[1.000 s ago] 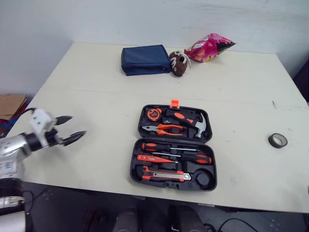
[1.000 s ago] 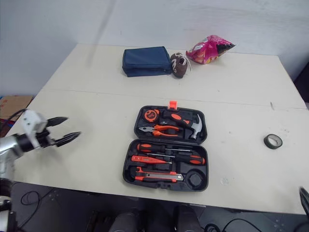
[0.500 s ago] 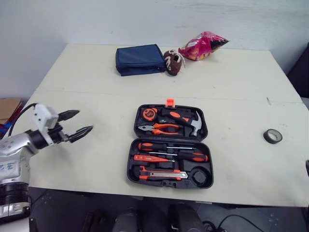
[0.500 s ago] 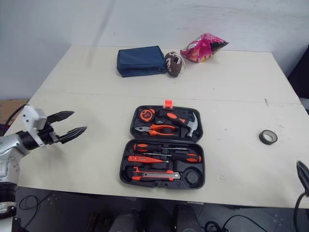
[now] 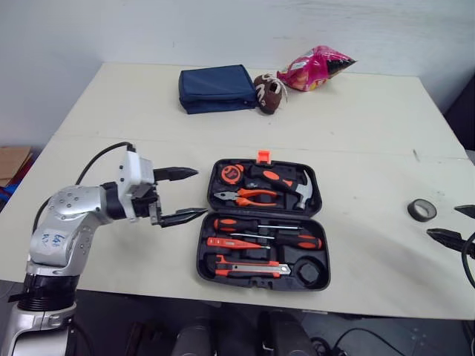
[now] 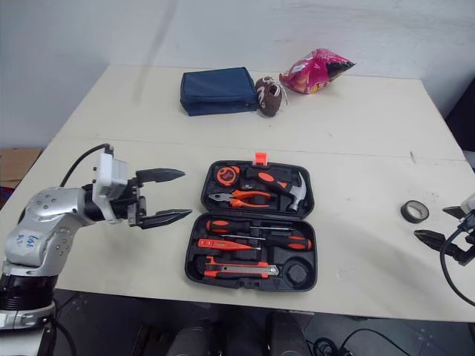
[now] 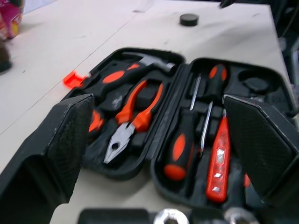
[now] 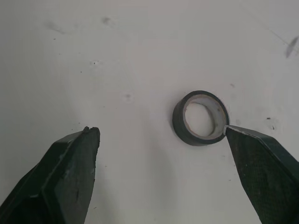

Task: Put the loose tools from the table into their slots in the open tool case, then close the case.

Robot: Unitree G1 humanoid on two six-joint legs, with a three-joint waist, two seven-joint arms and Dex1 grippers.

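The black tool case [image 5: 209, 248] lies open at the table's middle. It holds an orange tape measure, pliers [image 7: 133, 121], a hammer, screwdrivers and a knife. There is a round recess [image 5: 312, 273] in its near right corner. A roll of black tape [image 5: 421, 210] lies loose on the table to the right. My left gripper [image 5: 199, 193] hovers open just left of the case, pointing at it, with nothing between its fingers. My right gripper [image 6: 431, 222] is open at the right edge, just short of the tape [image 8: 201, 117], whose rim sits by one fingertip [image 8: 243, 140].
A blue pouch [image 5: 217, 89], a small brown shoe [image 5: 269, 93] and a pink snack bag [image 5: 315, 67] lie along the table's far side. Bare tabletop [image 5: 371, 148] surrounds the case; the near edge runs just below it.
My left gripper has swung right, from the table's left edge to beside the case. My right gripper has come into view near the tape. The camera has shifted slightly.
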